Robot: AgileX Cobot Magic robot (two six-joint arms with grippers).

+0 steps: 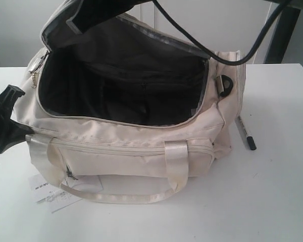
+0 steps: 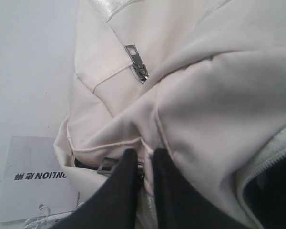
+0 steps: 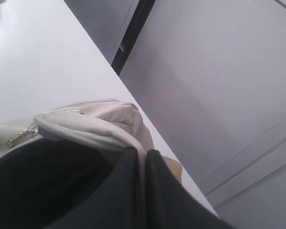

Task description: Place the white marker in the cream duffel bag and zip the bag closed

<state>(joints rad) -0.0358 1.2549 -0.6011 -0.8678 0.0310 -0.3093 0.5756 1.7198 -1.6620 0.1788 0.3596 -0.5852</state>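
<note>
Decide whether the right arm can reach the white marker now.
Probably not yet: the right gripper is shut on the cream duffel bag, holding its flap. The white marker lies uncovered on the table beside it.

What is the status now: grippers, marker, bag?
Left gripper shut on cream duffel bag end. Right gripper shut on its flap, bag open. White marker on table beside bag, untouched.

Entry 1: paper tag [image 2: 33, 181], white, at 7 o'clock of the cream duffel bag [image 1: 131, 151]. It carries dark print, seen upside down in the left wrist view: Latin capitals ending "NLION", then two Chinese characters, illegible.
Entry 2: white marker [image 1: 244, 132], at 3 o'clock of the bag. Its markings are too small to read.
</note>
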